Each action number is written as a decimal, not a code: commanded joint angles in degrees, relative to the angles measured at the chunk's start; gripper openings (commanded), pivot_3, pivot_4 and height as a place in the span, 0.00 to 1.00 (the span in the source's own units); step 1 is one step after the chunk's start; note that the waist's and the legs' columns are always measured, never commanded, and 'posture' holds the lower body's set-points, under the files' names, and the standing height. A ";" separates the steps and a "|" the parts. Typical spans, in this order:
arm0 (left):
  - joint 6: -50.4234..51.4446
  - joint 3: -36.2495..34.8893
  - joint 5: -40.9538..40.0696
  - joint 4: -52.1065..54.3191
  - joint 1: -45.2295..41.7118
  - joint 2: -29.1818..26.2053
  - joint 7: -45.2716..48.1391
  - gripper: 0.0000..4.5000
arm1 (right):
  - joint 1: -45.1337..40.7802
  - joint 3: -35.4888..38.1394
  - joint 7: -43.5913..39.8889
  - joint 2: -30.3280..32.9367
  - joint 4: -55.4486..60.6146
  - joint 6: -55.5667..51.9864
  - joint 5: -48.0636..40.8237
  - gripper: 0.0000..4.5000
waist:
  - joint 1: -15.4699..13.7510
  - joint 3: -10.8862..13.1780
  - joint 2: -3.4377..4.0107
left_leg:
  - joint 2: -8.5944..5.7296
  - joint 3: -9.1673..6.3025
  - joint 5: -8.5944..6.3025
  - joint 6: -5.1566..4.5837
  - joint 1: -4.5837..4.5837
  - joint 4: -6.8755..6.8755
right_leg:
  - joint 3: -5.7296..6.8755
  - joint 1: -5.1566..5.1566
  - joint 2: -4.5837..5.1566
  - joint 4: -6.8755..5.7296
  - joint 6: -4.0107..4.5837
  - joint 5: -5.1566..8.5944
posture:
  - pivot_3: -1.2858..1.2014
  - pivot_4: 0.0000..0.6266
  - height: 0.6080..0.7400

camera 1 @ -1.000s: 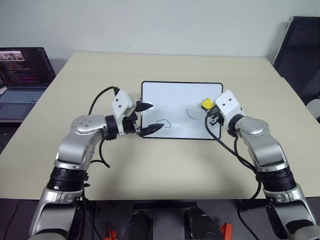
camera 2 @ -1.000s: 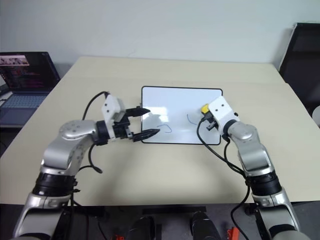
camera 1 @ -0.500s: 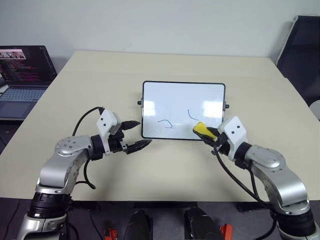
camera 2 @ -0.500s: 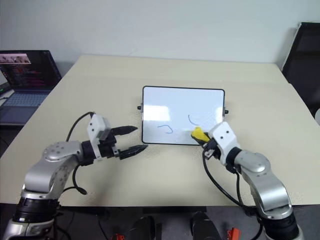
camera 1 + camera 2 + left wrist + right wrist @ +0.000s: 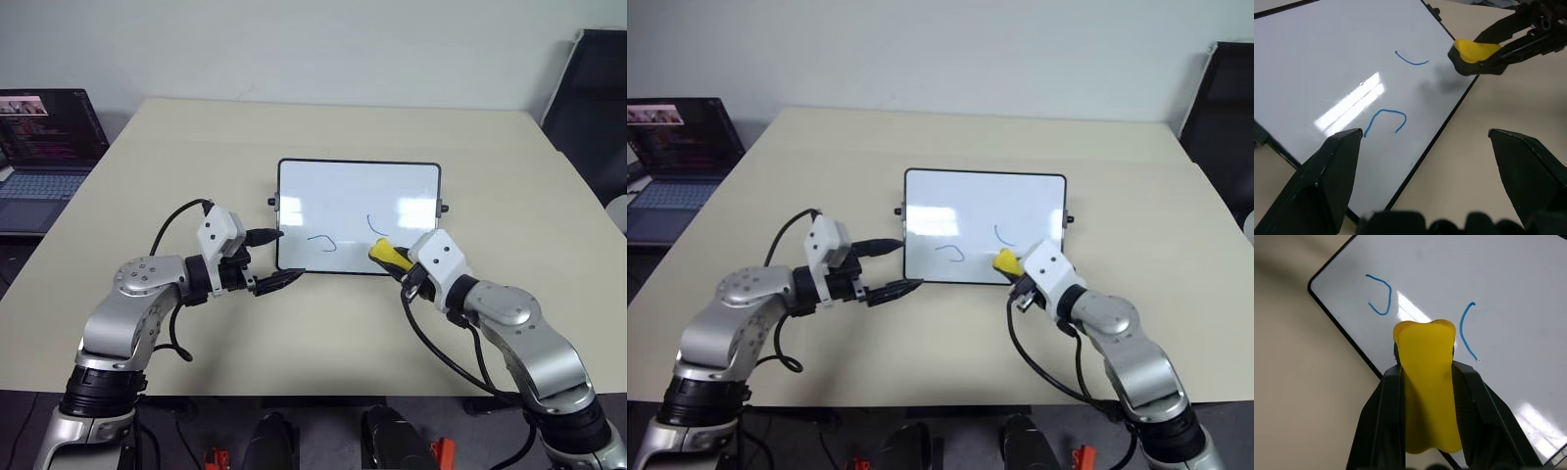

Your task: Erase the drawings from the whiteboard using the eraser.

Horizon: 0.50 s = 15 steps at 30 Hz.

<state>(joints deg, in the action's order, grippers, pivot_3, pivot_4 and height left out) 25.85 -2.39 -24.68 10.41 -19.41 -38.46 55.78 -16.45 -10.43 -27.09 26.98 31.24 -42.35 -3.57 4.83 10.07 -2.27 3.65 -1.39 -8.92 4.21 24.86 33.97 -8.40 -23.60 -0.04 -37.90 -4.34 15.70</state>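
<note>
**Eraser held over the board's near edge, two blue strokes on the white**

On the whiteboard [image 5: 358, 215] no words or brand marks can be read; the drawings [image 5: 323, 241] are a hooked squiggle toward its near left part and a short curved line to the squiggle's right. A laptop [image 5: 44, 147] at the far left has an open screen with rows of coloured text, too small to read.

The board lies flat near the middle of a pale beige table [image 5: 313, 127], its black frame and small side knobs visible, with window glare on the glossy face. Behind the table is a plain light wall, and a dark chair [image 5: 588, 98] stands at the far right corner.

The right gripper [image 5: 397, 262] reaches in from the near right, pointing forward and leftward, slightly down. Its two black fingers are clenched on the eraser [image 5: 1427, 382], pinching its sides so the yellow block sticks out past the fingertips. The eraser sits over the board's near edge, just beside the lower end of the curved line; whether it touches the surface cannot be told.

The left gripper [image 5: 277, 259] comes in from the near left, pointing toward the board's near left corner. Its fingers are spread apart and grasp nothing, one tip over the board's left edge and the other over the table just in front of it.
</note>
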 commanded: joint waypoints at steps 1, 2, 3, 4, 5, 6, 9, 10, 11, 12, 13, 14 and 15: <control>-1.69 0.49 0.34 -0.21 -1.82 -0.13 0.77 1.00 | -4.37 -1.11 1.80 -1.83 -1.74 2.55 1.66 0.22 | 0.10 0.00 0.00 | 0.00 -0.01 0.00 0.00 0.00 0.01 | 0.00 0.00 -0.01 -0.03 0.00 -0.01 | 0.52 0.24 1.00; -1.95 0.80 0.45 -0.46 -2.06 -0.07 0.97 1.00 | -6.38 -2.19 2.33 -2.12 -3.93 3.33 2.99 0.22 | 0.12 0.00 0.00 | 0.00 -0.01 0.01 0.00 -0.01 0.04 | 0.00 0.00 -0.01 -0.06 0.00 -0.01 | 0.52 0.24 1.00; -2.11 1.01 0.50 -0.62 -2.22 -0.04 1.09 1.00 | -7.69 -2.89 2.66 -2.23 -5.44 3.89 3.92 0.22 | 0.16 0.00 0.00 | 0.00 -0.01 0.01 -0.01 -0.02 0.05 | 0.00 0.01 -0.01 -0.06 0.01 -0.02 | 0.52 0.24 1.00; -2.26 1.20 0.56 -0.76 -2.37 0.01 1.21 1.00 | -9.24 -3.58 2.95 -2.37 -7.26 4.60 4.93 0.22 | 0.14 0.00 0.00 | -0.01 0.00 0.01 -0.01 -0.04 0.07 | -0.01 0.01 -0.01 -0.07 0.02 -0.04 | 0.52 0.24 1.00; -2.36 1.35 0.57 -0.89 -2.48 0.10 1.31 1.00 | -10.96 -4.17 3.31 -2.60 -9.35 5.42 5.93 0.22 | 0.12 0.00 -0.01 | -0.01 -0.01 0.01 -0.01 -0.03 0.07 | -0.01 0.01 -0.01 -0.07 0.02 -0.04 | 0.52 0.24 1.00; -2.47 1.45 0.60 -0.99 -2.56 0.19 1.43 1.00 | -12.43 -4.60 3.46 -2.84 -11.20 6.20 6.64 0.22 | 0.09 0.00 -0.01 | -0.01 0.00 0.01 -0.01 -0.03 0.08 | 0.00 0.02 -0.01 -0.06 0.02 -0.04 | 0.52 0.24 1.00; -2.99 2.06 0.89 -1.05 -2.62 0.38 1.85 1.00 | -18.88 -5.89 5.02 -4.57 -20.21 9.52 9.56 0.22 | 0.06 0.00 0.00 | -0.01 0.01 0.01 -0.01 -0.01 0.06 | -0.01 0.02 -0.01 -0.05 0.02 -0.04 | 0.52 0.24 1.00; -3.09 2.16 0.91 -1.05 -2.60 0.41 1.85 1.00 | -19.91 -6.30 5.40 -4.79 -22.24 10.39 10.48 0.22 | 0.06 0.00 0.00 | -0.01 0.01 0.01 -0.01 -0.01 0.06 | -0.01 0.02 -0.01 -0.05 0.02 -0.04 | 0.52 0.24 1.00; -3.15 2.21 0.93 -1.05 -2.58 0.43 1.84 1.00 | -20.37 -6.56 5.52 -4.96 -23.56 10.98 11.12 0.22 | 0.06 0.00 0.00 | 0.00 0.00 0.01 -0.01 -0.01 0.04 | 0.00 0.01 -0.01 -0.06 0.01 -0.05 | 0.52 0.24 1.00; -3.20 2.25 0.90 -1.04 -2.55 0.43 1.86 1.00 | -20.50 -6.72 5.38 -5.18 -24.48 10.83 11.38 0.22 | 0.03 0.00 0.00 | 0.01 -0.01 0.01 -0.01 -0.01 0.01 | 0.02 0.01 -0.02 -0.06 0.00 -0.05 | 0.52 0.24 1.00; -3.24 2.31 0.88 -0.98 -2.50 0.44 1.82 1.00 | -20.36 -6.97 4.85 -5.13 -25.11 10.24 11.51 0.22 | 0.00 0.00 0.00 | 0.01 -0.03 0.01 -0.01 -0.01 -0.01 | 0.03 0.01 -0.03 -0.07 0.01 -0.09 | 0.52 0.24 1.00; -3.32 2.36 0.88 -0.92 -2.45 0.42 1.81 1.00 | -20.01 -7.44 4.03 -4.73 -25.45 9.76 11.85 0.22 | -0.07 0.00 0.00 | 0.01 -0.03 0.00 -0.01 -0.01 -0.03 | 0.04 0.01 -0.03 -0.07 -0.02 -0.14 | 0.52 0.24 1.00; -3.37 2.39 0.87 -0.87 -2.40 0.40 1.80 1.00 | -19.63 -8.09 2.95 -4.11 -25.42 9.21 12.28 0.22 | -0.13 0.01 0.00 | 0.00 -0.04 -0.01 0.00 0.01 -0.03 | 0.05 0.01 -0.03 -0.08 -0.07 -0.19 | 0.52 0.24 1.00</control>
<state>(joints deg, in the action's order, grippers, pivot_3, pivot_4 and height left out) 23.46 0.38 -23.77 8.50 -21.11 -37.97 57.32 -36.37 -17.64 -22.78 22.07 5.38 -32.88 7.86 4.70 10.07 -2.27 3.65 -1.43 -8.93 4.22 24.90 33.94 -8.35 -23.59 -0.07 -37.98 -4.43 15.51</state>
